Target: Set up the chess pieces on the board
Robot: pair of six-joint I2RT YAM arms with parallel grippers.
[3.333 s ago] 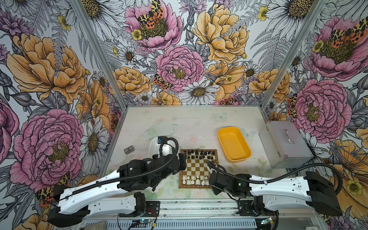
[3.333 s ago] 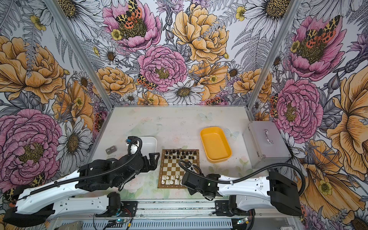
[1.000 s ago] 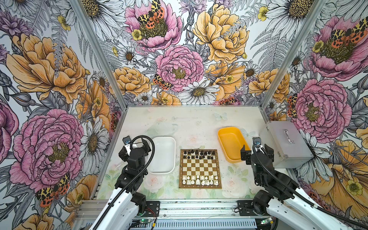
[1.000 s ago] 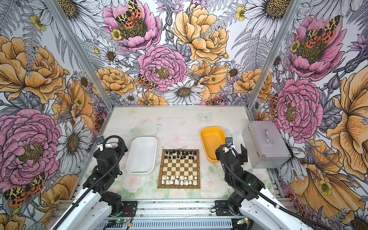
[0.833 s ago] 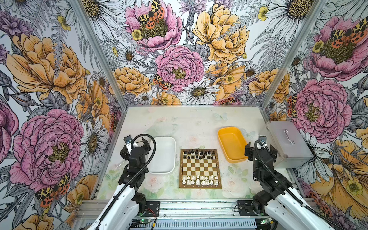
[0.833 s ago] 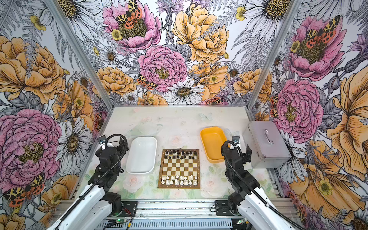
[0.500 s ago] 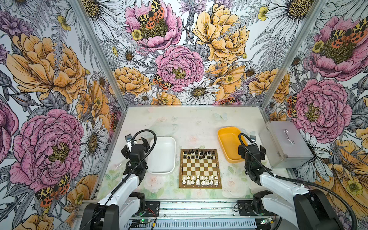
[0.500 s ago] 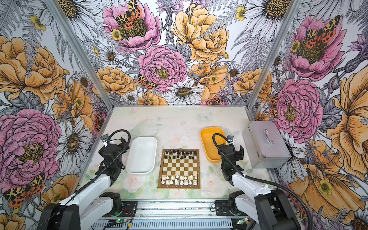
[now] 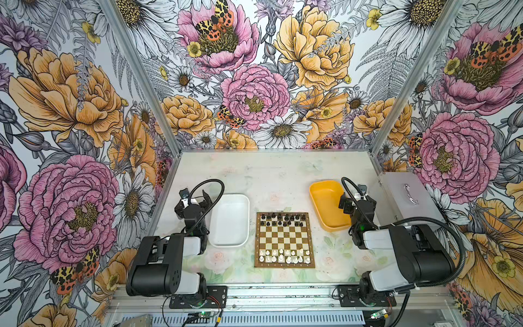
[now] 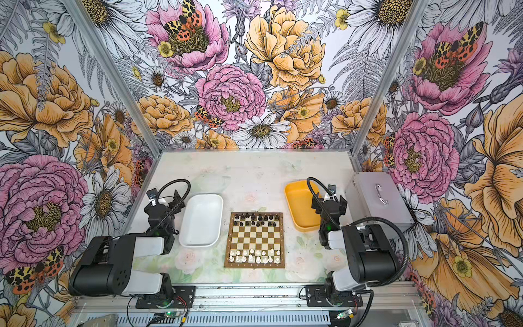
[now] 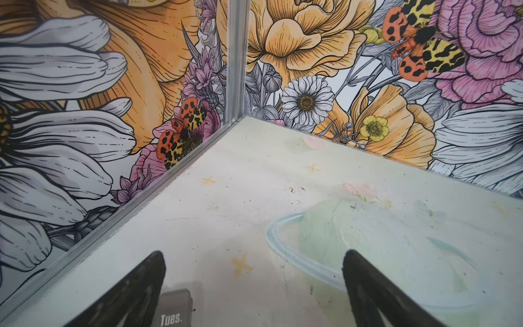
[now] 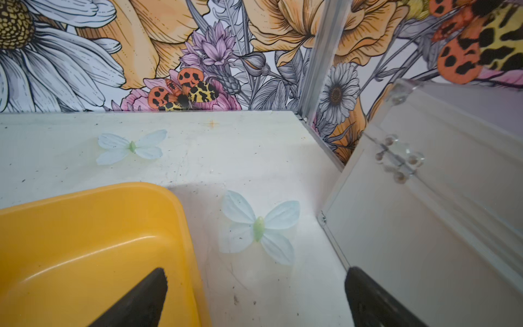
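**Item 1. Left claw**: mine. Jaws spread wide, nothing between them. It hangs over bare table just beside the white tray. A small grey tab lettered "Tues." lies beneath it.

**Item 2. Right claw**: mine. Jaws equally wide and empty. It sits above the outer rim of the yellow tray, with the silver case close on the far side.

**Item 3. Board**: flat in the middle of the table, between the two trays and well apart from both claws.

**Item 4. Chess pieces**: black pieces fill the two far ranks and white pieces the two near ranks. The middle ranks are bare. Both trays look empty.

**Item 5. Step in hand (my judgement)**: the set-up looks complete, so this is parking.
- I keep both claws out at the sides.
- I let no elbow or cable loop swing across the board, because men this light would topple at a brush.

**Item 6. Check before calling it done**: the white ranks look slightly uneven from above. The pieces are too small for me to tell whether each one sits centred on its square. If one needs nudging:
- I come straight down on it with jaws narrowed to clear its neighbours.
- I pinch near the head.
- I lift before I shift it.
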